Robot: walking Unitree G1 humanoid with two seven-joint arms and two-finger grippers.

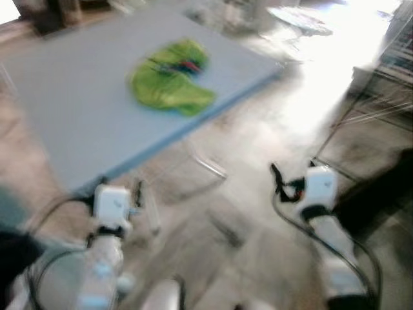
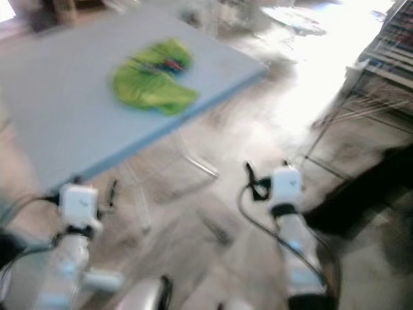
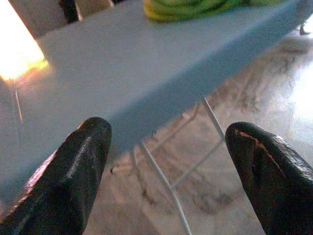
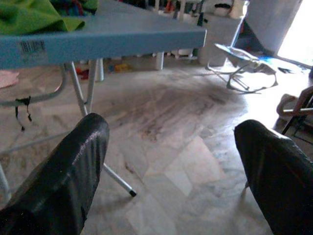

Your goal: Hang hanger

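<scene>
A green garment with a hanger lies on the blue tabletop. Left gripper and right gripper, fingers spread and empty, are below the tabletop edge.

A pale blue folding surface on thin white metal legs stands on a marbled grey and beige tiled floor, with a crumpled bright green cloth lying close to the edge that faces the robot, and something dark with a touch of red on top of the cloth, too blurred to identify. A barcode sticker sits on the surface's edge. Beyond the surface, a low bouncer-style seat on a light frame rests on the floor in strong sunlight, and a wire rack stands off to the right.
</scene>
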